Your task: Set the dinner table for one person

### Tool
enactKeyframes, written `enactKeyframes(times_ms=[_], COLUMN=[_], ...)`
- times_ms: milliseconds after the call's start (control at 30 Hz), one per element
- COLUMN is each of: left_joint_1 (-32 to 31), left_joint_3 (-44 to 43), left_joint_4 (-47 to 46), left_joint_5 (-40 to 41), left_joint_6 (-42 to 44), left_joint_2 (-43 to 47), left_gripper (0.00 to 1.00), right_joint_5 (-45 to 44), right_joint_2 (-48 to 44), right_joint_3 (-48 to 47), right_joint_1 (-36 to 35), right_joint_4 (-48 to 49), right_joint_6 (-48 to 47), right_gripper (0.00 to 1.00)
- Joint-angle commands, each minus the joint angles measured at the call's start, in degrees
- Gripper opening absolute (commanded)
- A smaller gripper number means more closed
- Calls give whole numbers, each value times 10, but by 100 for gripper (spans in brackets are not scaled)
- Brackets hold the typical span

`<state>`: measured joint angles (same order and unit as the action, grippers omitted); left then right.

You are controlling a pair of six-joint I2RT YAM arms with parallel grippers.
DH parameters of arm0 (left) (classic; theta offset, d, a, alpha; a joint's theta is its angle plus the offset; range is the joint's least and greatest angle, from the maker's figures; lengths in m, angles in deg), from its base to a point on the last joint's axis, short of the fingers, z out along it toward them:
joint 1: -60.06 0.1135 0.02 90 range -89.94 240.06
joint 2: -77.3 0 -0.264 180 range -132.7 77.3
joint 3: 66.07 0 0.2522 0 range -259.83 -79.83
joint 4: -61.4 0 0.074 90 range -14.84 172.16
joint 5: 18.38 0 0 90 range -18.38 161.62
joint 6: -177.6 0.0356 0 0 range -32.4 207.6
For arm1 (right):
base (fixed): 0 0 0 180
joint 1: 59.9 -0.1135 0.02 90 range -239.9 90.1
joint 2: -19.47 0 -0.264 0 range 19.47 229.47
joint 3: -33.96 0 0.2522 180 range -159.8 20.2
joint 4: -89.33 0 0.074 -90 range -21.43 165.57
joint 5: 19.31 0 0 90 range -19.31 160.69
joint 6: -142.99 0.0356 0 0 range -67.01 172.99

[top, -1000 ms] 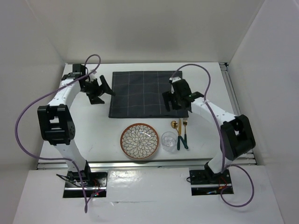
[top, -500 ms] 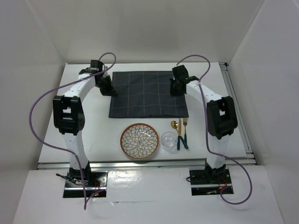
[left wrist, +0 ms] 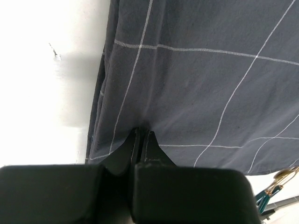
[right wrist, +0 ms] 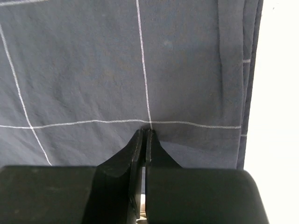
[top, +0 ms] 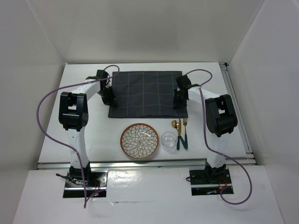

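The white dinner table [top: 105, 135] carries a dark grey checked cloth [top: 145, 93] spread flat at its centre back. My left gripper [top: 110, 99] is shut, its tips [left wrist: 141, 130] pressing down on the cloth near the left edge. My right gripper [top: 179, 101] is also shut, with its tips [right wrist: 145, 131] on the cloth near the right edge, at a crossing of white lines. Small creases show at both tips; no fold is seen between the fingers. A patterned plate [top: 139, 141], a clear glass [top: 169, 141] and gold cutlery with green handles [top: 182, 135] lie in front of the cloth.
White walls enclose the table on three sides. A metal rail [top: 236, 107] runs along the right edge and another along the front. Purple cables loop from both arms. The cutlery tips [left wrist: 275, 184] show at the lower right of the left wrist view.
Both grippers went from open to shut. The left arm swung in over the cloth's side edge, then both arms slid toward the near edge. The cloth has stayed in place.
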<state>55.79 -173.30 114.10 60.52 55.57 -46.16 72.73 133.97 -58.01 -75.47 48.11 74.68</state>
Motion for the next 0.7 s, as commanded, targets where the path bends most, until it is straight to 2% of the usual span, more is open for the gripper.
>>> enactKeyframes(times_ms=[0, 167, 300, 467, 500, 600, 667], left_joint_1=[1, 1, 1, 1, -4, -4, -4], left_joint_3=[22, 54, 62, 38, 30, 16, 16], left_joint_4=[3, 3, 3, 26, 26, 46, 56], left_joint_5=[45, 67, 92, 98, 98, 103, 103], left_joint_6=[-2, -2, -2, -2, -2, -2, 3], left_joint_2=[1, 25, 50, 91, 100, 138, 160], left_gripper=[0, 0, 0, 0, 8, 25, 30], right_joint_5=[22, 33, 33, 10, 2, -17, -22], right_joint_2=[-12, -37, -53, -59, -59, -78, -103], right_joint_3=[49, 104, 110, 47, 33, -11, -26], right_joint_1=[-3, -3, -9, -9, -9, -9, -9], right_joint_4=[12, 24, 24, 1, -7, -23, -30], right_joint_6=[20, 26, 26, 13, 6, 6, 6], right_gripper=[0, 0, 0, 0, 0, 10, 21])
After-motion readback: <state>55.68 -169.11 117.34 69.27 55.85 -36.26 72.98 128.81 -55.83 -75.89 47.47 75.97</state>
